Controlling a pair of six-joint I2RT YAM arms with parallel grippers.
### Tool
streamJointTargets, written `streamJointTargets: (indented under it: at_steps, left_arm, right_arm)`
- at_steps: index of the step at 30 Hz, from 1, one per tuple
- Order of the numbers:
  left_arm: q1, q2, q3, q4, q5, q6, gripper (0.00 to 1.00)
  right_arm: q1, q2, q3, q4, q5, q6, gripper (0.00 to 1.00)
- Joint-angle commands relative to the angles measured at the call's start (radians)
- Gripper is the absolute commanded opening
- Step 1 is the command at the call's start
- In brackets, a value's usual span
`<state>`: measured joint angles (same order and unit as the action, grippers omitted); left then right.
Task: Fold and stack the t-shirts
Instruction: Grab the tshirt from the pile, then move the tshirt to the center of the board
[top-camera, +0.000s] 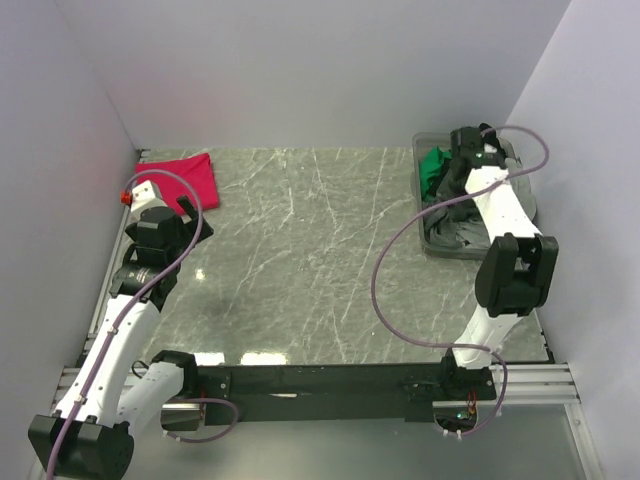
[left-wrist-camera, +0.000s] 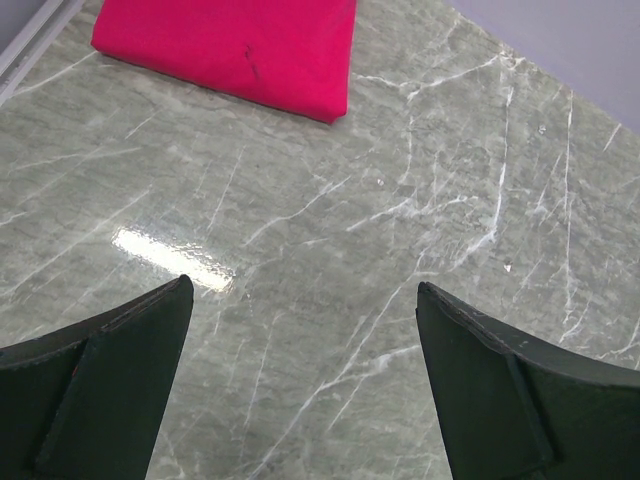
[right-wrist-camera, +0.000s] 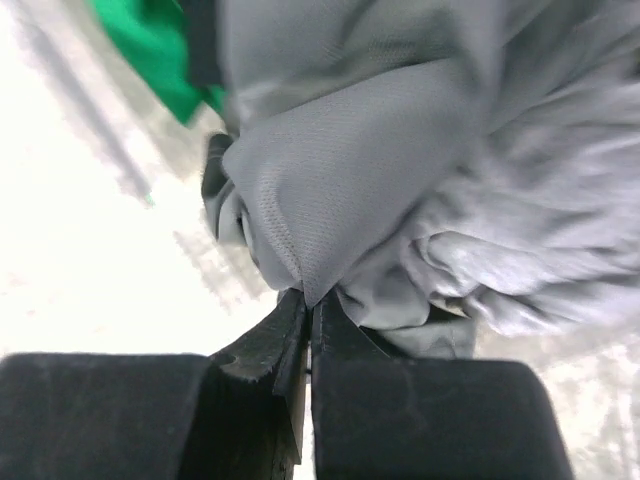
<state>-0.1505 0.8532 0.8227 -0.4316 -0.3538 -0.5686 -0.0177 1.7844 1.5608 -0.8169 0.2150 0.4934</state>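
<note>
A magenta-red t-shirt (top-camera: 180, 178) (left-wrist-camera: 235, 45) lies folded flat at the table's far left corner. My left gripper (top-camera: 193, 222) (left-wrist-camera: 303, 290) hovers open just in front of it, with only bare tabletop between its fingers. At the far right, my right gripper (top-camera: 452, 180) (right-wrist-camera: 308, 298) reaches down into the clear tub (top-camera: 440, 252). It is shut on a pinched fold of a crumpled light grey t-shirt (right-wrist-camera: 400, 170) (top-camera: 465, 232). A green t-shirt (top-camera: 434, 165) (right-wrist-camera: 150, 45) is bunched beside it in the tub, and a bit of dark cloth (right-wrist-camera: 213, 180) shows underneath.
White walls close in the table at the back and both sides. The marbled grey tabletop (top-camera: 310, 250) stretches between the two arms. A purple cable (top-camera: 385, 290) loops off the right arm over the table's right part.
</note>
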Motion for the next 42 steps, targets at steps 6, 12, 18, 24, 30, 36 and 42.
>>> streamJointTargets:
  at_steps: [6, 12, 18, 24, 30, 36, 42]
  left_arm:
    - [-0.003, 0.001, 0.026, 0.014, -0.016, -0.002, 1.0]
    - [-0.003, 0.004, 0.032, 0.008, -0.019, -0.011, 0.99]
    - [-0.003, -0.002, 0.038, -0.002, -0.02, -0.02, 1.0]
    - [-0.003, -0.002, 0.05, -0.006, -0.019, -0.03, 0.99]
    - [-0.003, -0.005, 0.072, -0.012, -0.027, -0.039, 0.99]
    - [-0.003, -0.02, 0.084, -0.03, -0.045, -0.033, 1.0]
    - [-0.003, -0.037, 0.075, -0.038, -0.054, -0.019, 0.99]
  right_arm:
    - [-0.016, -0.233, 0.424, -0.168, 0.187, -0.093, 0.0]
    - [-0.014, -0.385, 0.522, -0.038, 0.114, -0.182, 0.0]
    - [-0.002, -0.559, 0.44, 0.191, -0.127, -0.237, 0.0]
    - [0.071, -0.556, 0.517, 0.28, -0.345, -0.196, 0.0]
    - [0.402, -0.465, 0.53, 0.327, -0.249, -0.202, 0.0]
    - [0.617, -0.413, 0.411, 0.368, -0.197, -0.106, 0.0]
    - [0.647, -0.575, -0.042, 0.369, -0.036, 0.006, 0.07]
